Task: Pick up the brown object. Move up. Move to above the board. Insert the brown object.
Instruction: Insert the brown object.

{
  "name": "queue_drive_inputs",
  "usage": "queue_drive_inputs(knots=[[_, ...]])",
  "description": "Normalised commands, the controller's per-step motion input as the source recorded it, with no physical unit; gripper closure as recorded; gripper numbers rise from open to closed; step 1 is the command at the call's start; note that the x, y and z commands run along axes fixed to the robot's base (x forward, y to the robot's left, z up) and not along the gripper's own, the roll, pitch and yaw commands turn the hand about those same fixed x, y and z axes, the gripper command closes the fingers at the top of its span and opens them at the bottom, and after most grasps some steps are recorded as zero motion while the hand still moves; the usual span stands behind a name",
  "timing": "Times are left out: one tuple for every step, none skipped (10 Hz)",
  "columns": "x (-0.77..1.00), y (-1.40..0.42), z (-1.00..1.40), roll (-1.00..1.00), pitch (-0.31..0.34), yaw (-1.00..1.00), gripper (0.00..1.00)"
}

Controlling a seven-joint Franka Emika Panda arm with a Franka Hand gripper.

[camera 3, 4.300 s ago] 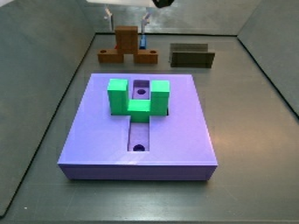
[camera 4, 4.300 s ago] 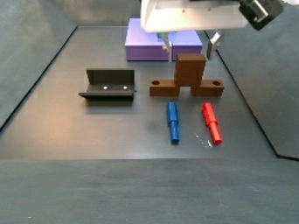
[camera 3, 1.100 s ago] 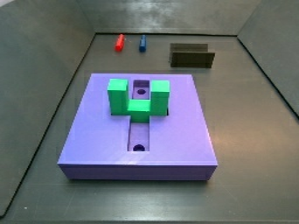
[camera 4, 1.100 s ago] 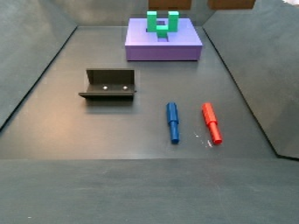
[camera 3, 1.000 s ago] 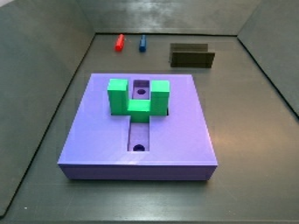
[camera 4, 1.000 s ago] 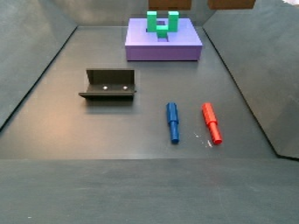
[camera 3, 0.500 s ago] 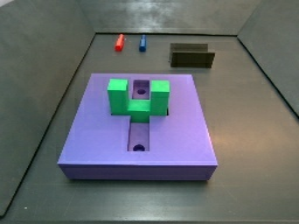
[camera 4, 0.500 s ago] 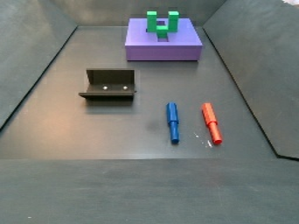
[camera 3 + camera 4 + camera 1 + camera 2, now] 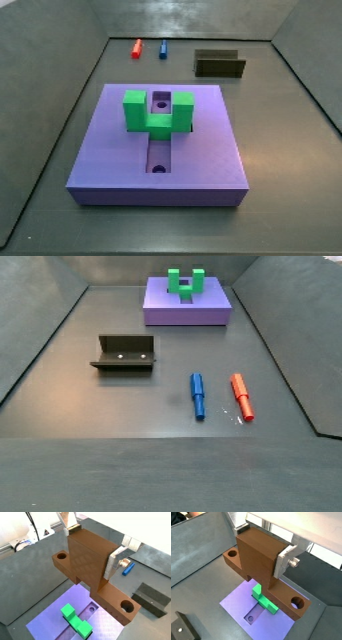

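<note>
Brown object carried high over the board, ready to line up.

I see my gripper [image 9: 90,554] pinching the brown object [image 9: 264,567] by its raised block, bar level, above the board [image 9: 241,604] groove beside the green U-shaped block [image 9: 264,601].

You're looking at a dark grey desk [image 9: 120,406] with a matte sheen, boxed in by grey walls [image 9: 187,15] at the upper edge of both side views; soft overhead light pools near the middle.

The gripper [image 9: 90,544] hangs above, jaws clamping the brown object [image 9: 93,567].
</note>
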Motion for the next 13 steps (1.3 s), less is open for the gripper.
queue_drive_inputs(knots=[[0.00,-0.09,-0.21,-0.11,-0.116,-0.46,1.00],[0.00,-0.06,-0.21,-0.16,-0.131,-0.62,1.00],[-0.05,0.00,-0.09,-0.23,-0.153,-0.70,1.00],[0.00,0.00,-0.03,-0.28,-0.177,-0.67,1.00],[0.00,0.00,-0.05,-0.20,-0.129,-0.76,1.00],[0.03,-0.02,-0.05,-0.17,-0.100,-0.91,1.00],[0.00,-0.02,-0.05,-0.15,-0.094,-0.97,1.00],[0.00,-0.04,-0.06,-0.13,-0.083,-1.00,1.00],[0.00,-0.03,-0.07,-0.12,-0.077,-1.00,1.00],[0.00,-0.03,-0.07,-0.12,-0.074,-1.00,1.00],[0.00,-0.03,-0.07,-0.11,-0.067,-1.00,1.00],[0.00,-0.03,-0.04,-0.13,-0.064,-1.00,1.00],[0.03,0.00,0.00,-0.17,-0.066,-0.95,1.00]])
